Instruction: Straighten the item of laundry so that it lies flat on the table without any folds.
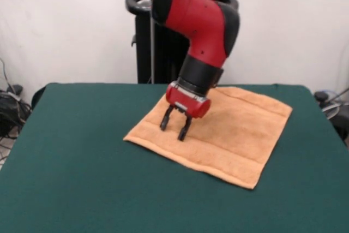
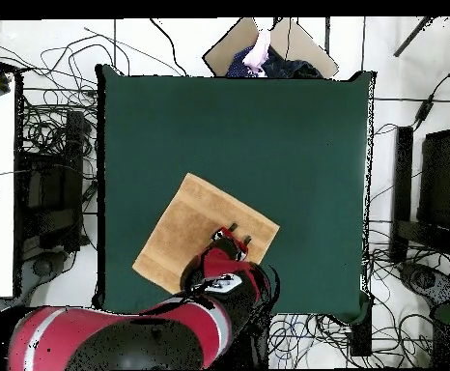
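Green felt covers the table [image 1: 65,178]; note the towel [image 1: 234,135] lies spread flat near your robot's side. The claw [image 1: 175,126] hangs open and empty over its corner, positioned for smoothing.

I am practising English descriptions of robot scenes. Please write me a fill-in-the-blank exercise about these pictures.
1. The towel lies on the ____ table.
2. The gripper hangs over the towel with its jaws ____.
3. The arm is black and ____.

Missing words: green; open; red
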Robot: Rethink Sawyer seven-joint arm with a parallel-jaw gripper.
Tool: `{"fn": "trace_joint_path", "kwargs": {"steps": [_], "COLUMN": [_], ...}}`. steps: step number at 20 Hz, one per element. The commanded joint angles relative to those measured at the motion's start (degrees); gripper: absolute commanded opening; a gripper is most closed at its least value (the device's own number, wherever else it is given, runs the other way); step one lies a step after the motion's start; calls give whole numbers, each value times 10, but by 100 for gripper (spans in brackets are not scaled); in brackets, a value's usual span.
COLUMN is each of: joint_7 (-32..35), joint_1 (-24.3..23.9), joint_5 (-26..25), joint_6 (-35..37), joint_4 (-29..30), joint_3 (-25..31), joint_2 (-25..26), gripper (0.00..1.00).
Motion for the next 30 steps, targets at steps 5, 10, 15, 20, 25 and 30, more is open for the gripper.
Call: {"fn": "trace_joint_path", "kwargs": {"steps": [5,10,15,20,25,30], "joint_7": [-38,-25,-25,-15,-10,-13], "joint_1": [-76,-71,-81,-81,-75,-82], "joint_5": [-71,-87,-103,-112,-109,-115], "joint_6": [39,60,78,79,62,59], "joint_4": [-153,-144,-156,-151,-170,-191], "joint_3": [41,40,56,59,48,55], "joint_2": [6,-14,-18,-24,-5,11], "gripper": [100,100,100,100,100,100]}}
